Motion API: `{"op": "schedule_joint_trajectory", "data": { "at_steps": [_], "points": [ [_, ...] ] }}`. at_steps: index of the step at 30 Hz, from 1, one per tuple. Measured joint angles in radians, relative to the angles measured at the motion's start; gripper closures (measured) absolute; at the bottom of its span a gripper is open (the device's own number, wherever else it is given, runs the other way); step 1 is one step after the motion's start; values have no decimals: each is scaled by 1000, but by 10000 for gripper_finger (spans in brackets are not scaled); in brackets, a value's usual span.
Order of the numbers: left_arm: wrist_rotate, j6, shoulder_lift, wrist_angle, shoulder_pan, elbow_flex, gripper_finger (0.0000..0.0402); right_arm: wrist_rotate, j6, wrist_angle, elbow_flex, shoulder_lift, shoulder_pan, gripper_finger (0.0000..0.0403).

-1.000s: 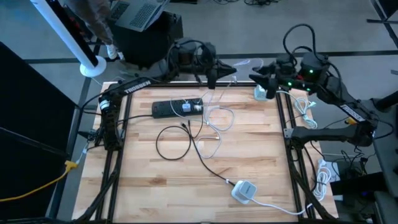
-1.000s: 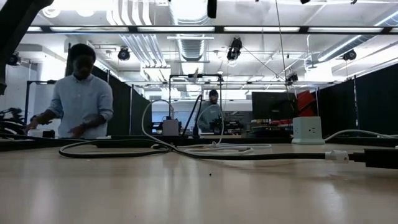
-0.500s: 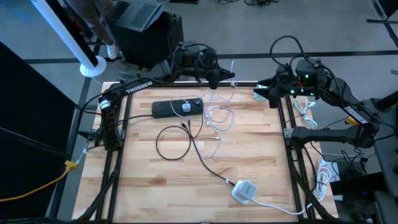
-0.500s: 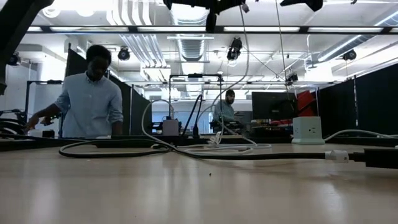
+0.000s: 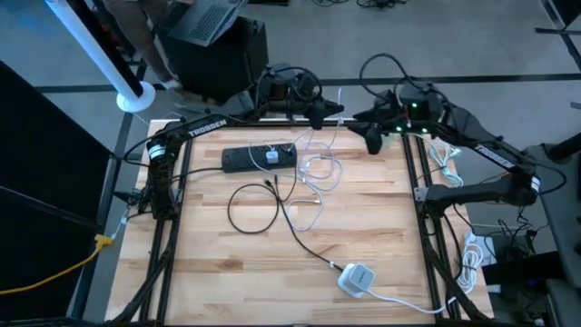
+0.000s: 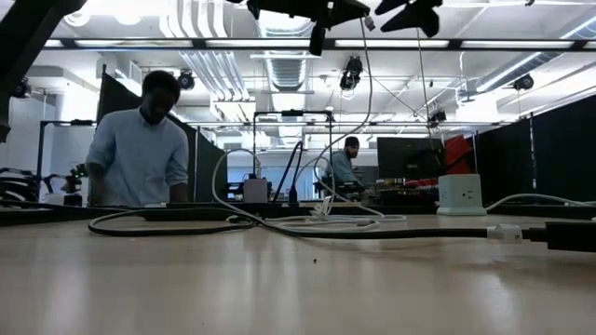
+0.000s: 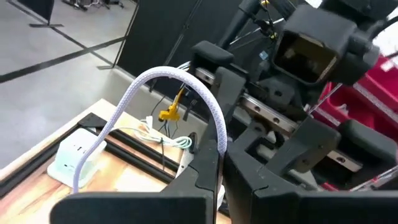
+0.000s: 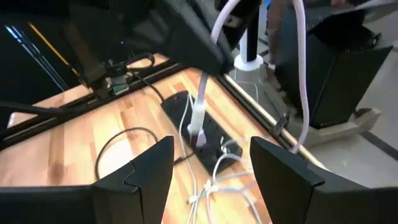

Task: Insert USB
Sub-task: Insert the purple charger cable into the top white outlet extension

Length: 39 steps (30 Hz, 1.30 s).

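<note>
Left pincer [image 5: 334,113] clamping white cable [image 7: 163,78], right pincer [image 8: 211,163] agape

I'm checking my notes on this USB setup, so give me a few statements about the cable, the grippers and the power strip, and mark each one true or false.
1. The left gripper is shut on the white cable. True.
2. The right gripper is shut. False: its fingers stand apart, holding nothing.
3. The black power strip lies flat on the table. True.
4. The white charger sits on the power strip. False: it lies apart, near the table's front edge.
</note>
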Motion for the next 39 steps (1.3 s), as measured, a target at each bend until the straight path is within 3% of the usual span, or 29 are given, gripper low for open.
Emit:
{"op": "schedule_joint_trajectory", "data": {
  "at_steps": [9, 19, 26, 33, 39],
  "points": [
    [-6, 101, 1, -22, 0, 0, 401, 0, 8, 76, 7, 63, 9, 197],
    [-10, 131, 1, -23, 1, 0, 401, 3, 45, 140, 7, 124, 21, 226],
    [-9, 148, 2, -24, 2, 0, 401, 2, 70, 158, 7, 116, 21, 277],
    [-4, 170, 2, -24, 2, 0, 401, 2, 85, 143, 7, 115, 22, 387],
    [-4, 214, 2, -33, 2, 0, 387, 1, 94, 135, 7, 111, 21, 388]
  ]
}}
